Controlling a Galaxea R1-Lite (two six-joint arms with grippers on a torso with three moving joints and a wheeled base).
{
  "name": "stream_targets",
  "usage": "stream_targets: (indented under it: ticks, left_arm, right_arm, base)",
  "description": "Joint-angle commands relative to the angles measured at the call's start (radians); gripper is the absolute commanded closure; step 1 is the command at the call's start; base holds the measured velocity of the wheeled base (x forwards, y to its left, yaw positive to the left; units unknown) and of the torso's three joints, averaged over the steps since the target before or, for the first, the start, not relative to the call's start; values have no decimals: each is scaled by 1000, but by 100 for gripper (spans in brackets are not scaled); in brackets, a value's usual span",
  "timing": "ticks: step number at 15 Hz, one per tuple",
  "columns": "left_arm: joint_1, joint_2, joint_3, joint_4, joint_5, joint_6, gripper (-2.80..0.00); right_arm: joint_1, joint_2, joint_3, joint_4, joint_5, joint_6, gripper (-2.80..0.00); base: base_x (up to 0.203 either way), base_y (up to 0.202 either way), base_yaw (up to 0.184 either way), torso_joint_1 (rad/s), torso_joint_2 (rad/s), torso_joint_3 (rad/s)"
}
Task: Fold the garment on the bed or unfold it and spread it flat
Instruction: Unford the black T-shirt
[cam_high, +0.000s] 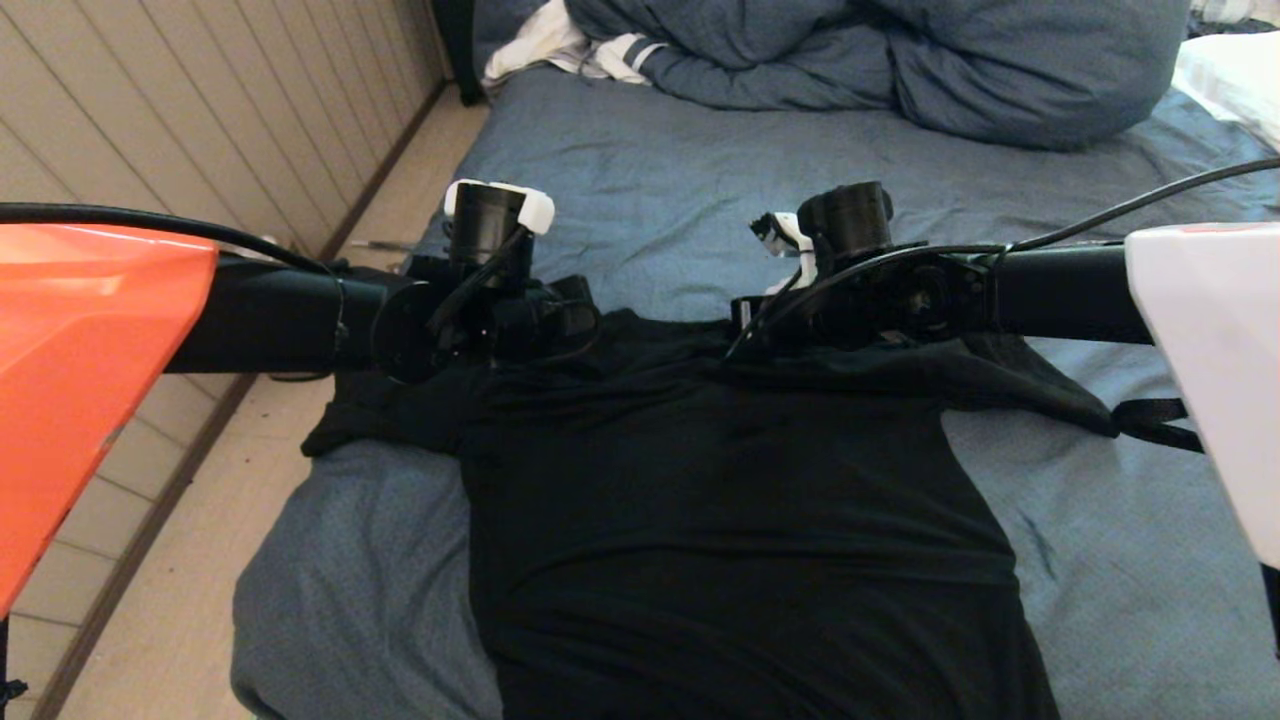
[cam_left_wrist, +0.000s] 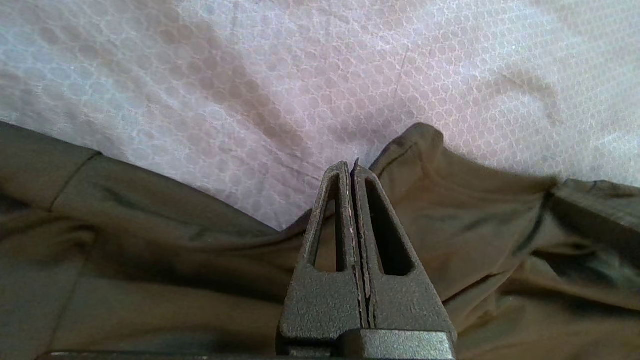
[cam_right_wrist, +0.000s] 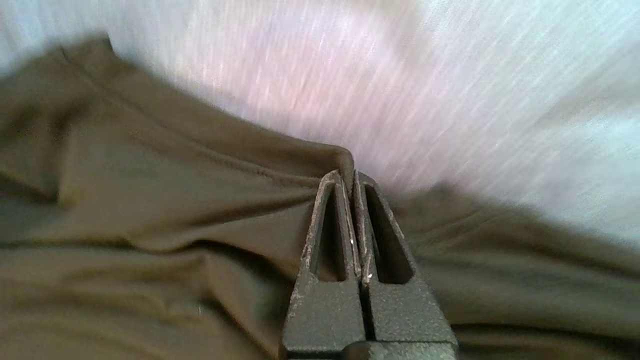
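A black shirt lies plain side up across the near part of a wide bed with a wrinkled blue sheet. Its body runs toward the camera and its sleeves spread out to either side, the left one reaching the bed's edge.

Both arms reach in over the shirt's far edge. The left gripper sits at that edge toward the left sleeve; its jaws are pressed together, and a thin edge of shirt fabric appears pinched between the tips. The right gripper sits at the same edge toward the right sleeve, jaws clenched on a raised fold of the shirt.

Beyond the shirt, bare sheet stretches to a bulky blue duvet heaped at the far end. A white cloth with dark stripes lies beside the duvet, and a white pillow sits at the far right.
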Motion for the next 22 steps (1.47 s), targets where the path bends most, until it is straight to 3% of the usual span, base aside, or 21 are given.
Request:
stream_targets:
  ticks: [1, 5, 7, 12, 15, 22]
  left_arm:
    - [-2, 8, -1, -2, 1, -3, 0]
    - [-2, 18, -7, -9, 1, -5, 0]
    - [0, 20, -8, -17, 3, -6, 0]
    - [36, 54, -83, -21, 9, -8, 0]
    - [69, 85, -132, -21, 9, -8, 0]
    - [78, 75, -135, -21, 9, -9, 0]
  right_arm:
    - [-3, 7, -66, -3, -41, 2, 0]
    - [11, 31, -74, -119, -158, -4, 0]
    - [15, 72, -73, -184, -226, -45, 0]
    - [21, 141, -76, -335, -296, -145, 0]
    - [21, 169, -83, -383, -301, -233, 0]
    - [17, 142, -80, -372, -305, -235, 0]
  base:
    - [0, 0, 0, 0, 0, 0]
    - [0, 0, 0, 0, 0, 0]
    - [0, 0, 0, 0, 0, 0]
    - [0, 0, 0, 0, 0, 0]
    - [0, 0, 0, 0, 0, 0]
    - [0, 0, 0, 0, 0, 0]
